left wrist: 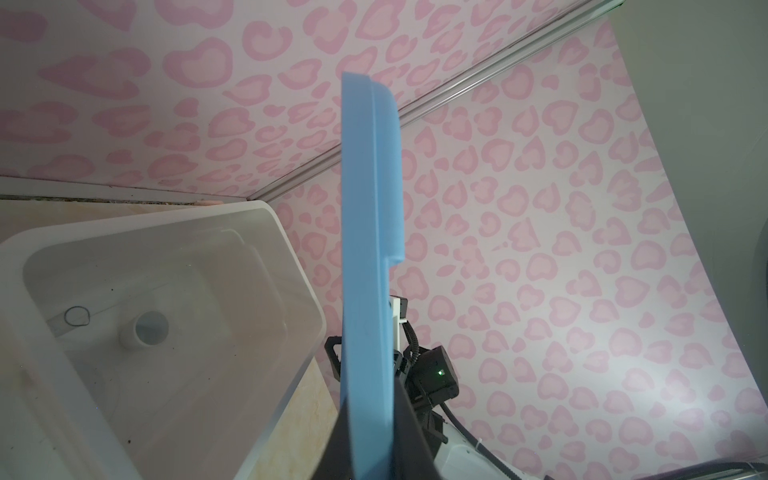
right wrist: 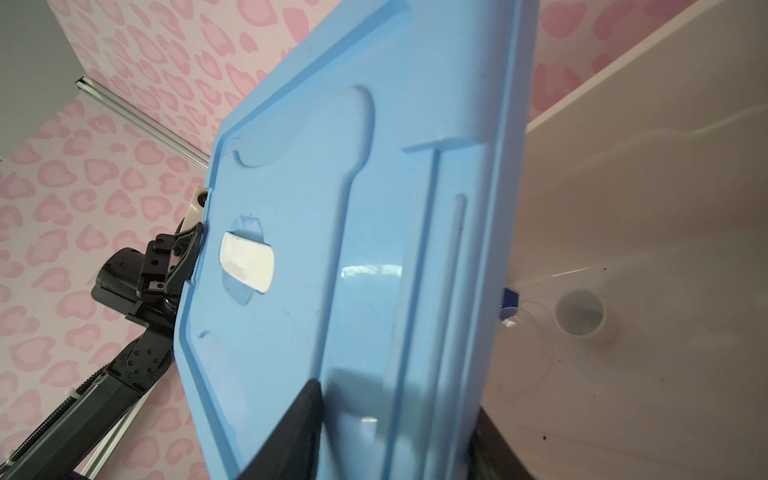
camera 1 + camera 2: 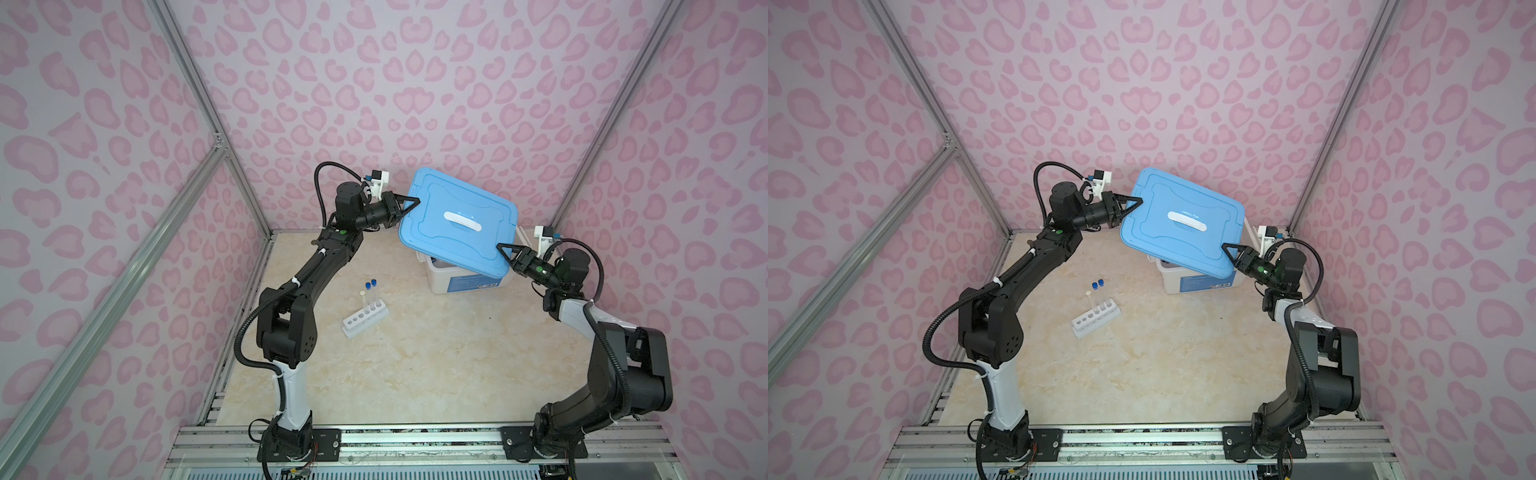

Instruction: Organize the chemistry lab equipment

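We pinch the lid [image 3: 449, 195] at 10 o'clock with the left gripper [image 3: 413, 202]. The right gripper [image 3: 500, 248] straddles 4 o'clock, grip unclear; if loose, the lid could twist and drop.

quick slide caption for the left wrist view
Left gripper holds the blue lid edge-on, lifted off the white bin; small white cup inside.

Pink heart-print walls [image 3: 415, 83] rise behind and beside the beige marbled tabletop [image 3: 415, 374]; aluminium rails [image 3: 415, 434] edge its front.

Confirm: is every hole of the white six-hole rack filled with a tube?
No, in a top view the white rack holds three test tubes at one end, and its other three holes stand empty.
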